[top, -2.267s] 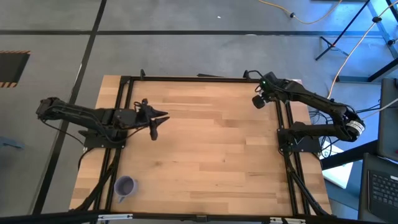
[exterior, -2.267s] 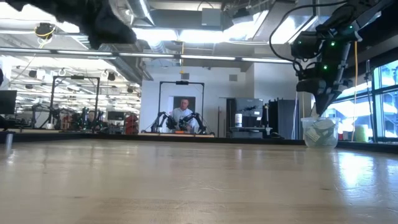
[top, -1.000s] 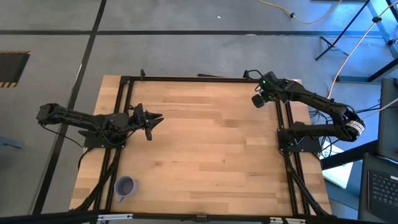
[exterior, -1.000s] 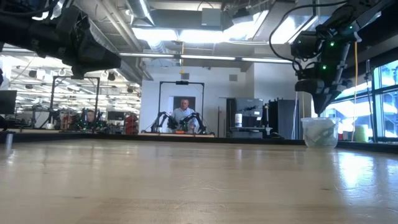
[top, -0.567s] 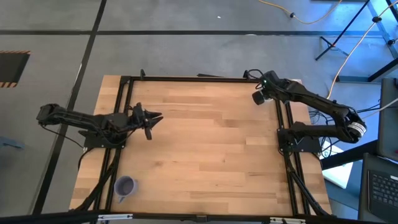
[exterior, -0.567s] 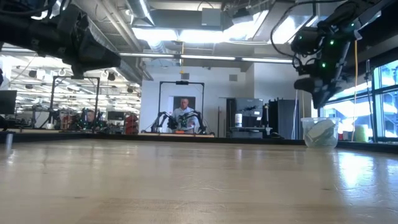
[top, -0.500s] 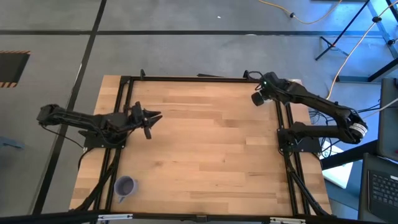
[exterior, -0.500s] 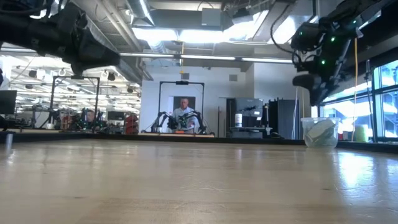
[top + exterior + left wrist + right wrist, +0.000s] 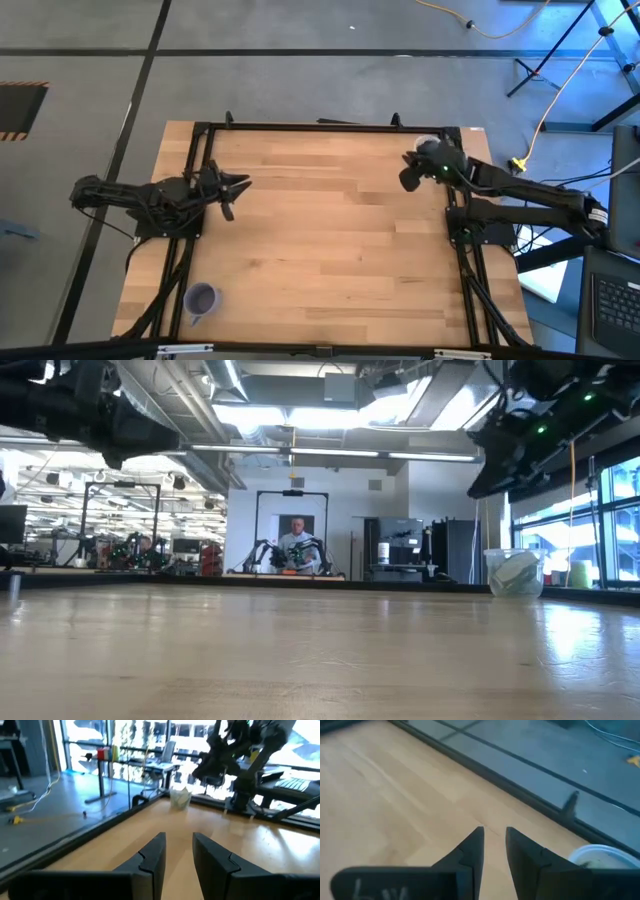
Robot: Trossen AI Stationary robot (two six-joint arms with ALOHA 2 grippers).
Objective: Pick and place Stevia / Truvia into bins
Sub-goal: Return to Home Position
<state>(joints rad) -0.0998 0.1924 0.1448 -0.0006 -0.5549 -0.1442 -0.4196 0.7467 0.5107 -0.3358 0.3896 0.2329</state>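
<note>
Purple cup (image 9: 202, 298) in high view only

From above we get flat, even light on the table (image 9: 330, 240), with barely any shadows on it. Down low it's a different story. The ceiling lights (image 9: 300, 415) and the windows (image 9: 605, 510) are blown out, so the left arm (image 9: 90, 410) and right arm (image 9: 530, 430) read as black silhouettes, and the translucent cup (image 9: 515, 572) glows. Our left wrist view is backlit too, with daylight glaring off the wood.
</note>
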